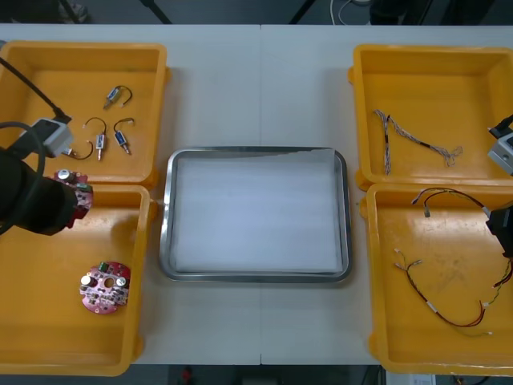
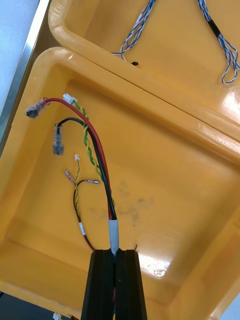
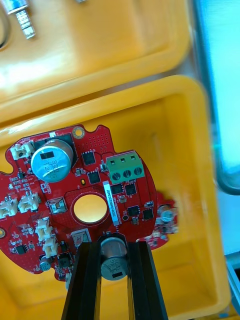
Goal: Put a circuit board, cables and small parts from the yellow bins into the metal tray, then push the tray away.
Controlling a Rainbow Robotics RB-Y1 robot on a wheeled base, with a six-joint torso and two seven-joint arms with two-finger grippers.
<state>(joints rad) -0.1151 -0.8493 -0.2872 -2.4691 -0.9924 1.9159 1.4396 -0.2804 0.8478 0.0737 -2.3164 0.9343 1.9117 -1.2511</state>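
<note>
Round red circuit board [image 3: 85, 200], held above the near-left yellow bin [image 1: 48, 353] near that bin's far wall, and well apart from the metal tray [image 1: 256, 276], which lies bare at the middle of the bench [image 1: 256, 88]. We see the left gripper [image 3: 114, 246] with its jaws closed on a single upright cylindrical component at the board's rim, parted only by that component's width. Most of the board hangs out beyond the jaws. A second board [image 1: 104, 287] lies flat on the bin floor beneath.

At the opposite side, the right gripper [image 2: 115, 252] stands over the near-right yellow bin [image 1: 433, 257]. Its jaws are almost together and pinch the white sleeve partway along a multi-strand cable [image 2: 97, 150] of red, black and yellow-green wires, whose connectors trail loose across the bin. A similar cable [image 2: 76, 200] lies on the bin floor below it. The small metal parts [image 1: 112, 136] and the blue and white cable [image 1: 413, 140] rest in the far bins.

We judge three hazards from here:

- **The board:** the grip on one component gives it a pivot, so it may swing or slip, or strain that component, during the carry. A drooping edge could catch the bin wall or the tray rim.
- **The cable:** its free ends may snag the bin wall or drag its neighbour out.
- **The two arms:** both loads are bound for the tray, and the arms could crowd each other there.
</note>
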